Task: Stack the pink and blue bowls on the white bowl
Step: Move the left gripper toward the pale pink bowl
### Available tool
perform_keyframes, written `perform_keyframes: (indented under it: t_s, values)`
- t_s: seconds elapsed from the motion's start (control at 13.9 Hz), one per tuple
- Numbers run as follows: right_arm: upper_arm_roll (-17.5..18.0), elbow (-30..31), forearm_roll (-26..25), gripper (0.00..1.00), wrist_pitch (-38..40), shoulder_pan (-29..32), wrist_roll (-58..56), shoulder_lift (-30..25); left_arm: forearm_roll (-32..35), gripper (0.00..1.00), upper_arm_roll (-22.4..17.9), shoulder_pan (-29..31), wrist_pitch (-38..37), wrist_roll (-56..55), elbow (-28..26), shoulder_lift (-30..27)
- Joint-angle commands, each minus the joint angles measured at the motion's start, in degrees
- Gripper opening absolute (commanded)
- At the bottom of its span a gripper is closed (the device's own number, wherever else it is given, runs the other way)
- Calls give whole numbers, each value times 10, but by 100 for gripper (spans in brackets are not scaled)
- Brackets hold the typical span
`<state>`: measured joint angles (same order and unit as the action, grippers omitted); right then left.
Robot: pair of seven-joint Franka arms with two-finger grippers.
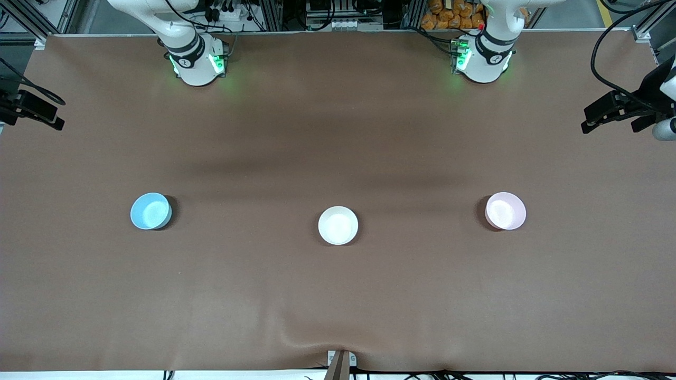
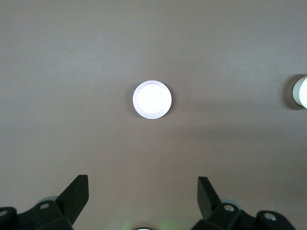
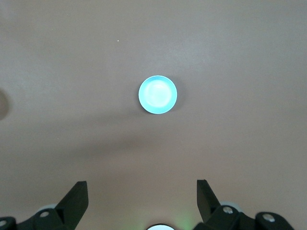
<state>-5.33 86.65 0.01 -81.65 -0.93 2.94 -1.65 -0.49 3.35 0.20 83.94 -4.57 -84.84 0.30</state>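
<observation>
Three small bowls stand in a row on the brown table. The white bowl (image 1: 338, 225) is in the middle. The light blue bowl (image 1: 151, 211) stands toward the right arm's end, and the pale pink bowl (image 1: 505, 211) toward the left arm's end. My left gripper (image 2: 142, 179) hangs open high over the table, with the pink bowl (image 2: 152, 99) far below it, looking almost white; the white bowl (image 2: 302, 92) peeks in at that view's edge. High above the blue bowl (image 3: 158, 95), my right gripper (image 3: 142, 183) is open and empty. Both hands show in the front view.
The two arm bases (image 1: 196, 60) (image 1: 483, 60) stand along the table's edge farthest from the front camera. My black grippers (image 1: 31, 108) (image 1: 623, 108) jut in at both ends of the table. The brown cover wrinkles at the near edge (image 1: 340, 343).
</observation>
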Motion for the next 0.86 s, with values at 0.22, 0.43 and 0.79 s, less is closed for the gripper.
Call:
perform_keyframes:
  t_s: [0.22, 0.43, 0.79]
  values:
    - [-1, 0, -8, 100, 4, -3, 3, -2, 7, 100, 2, 0, -5, 11, 3, 1]
    - [0, 0, -9, 100, 4, -3, 3, -3, 5, 100, 2, 3, -5, 13, 0, 8]
    - [-1, 0, -8, 100, 7, -2, 3, -3, 7, 100, 1, 9, 17, 14, -24, 31]
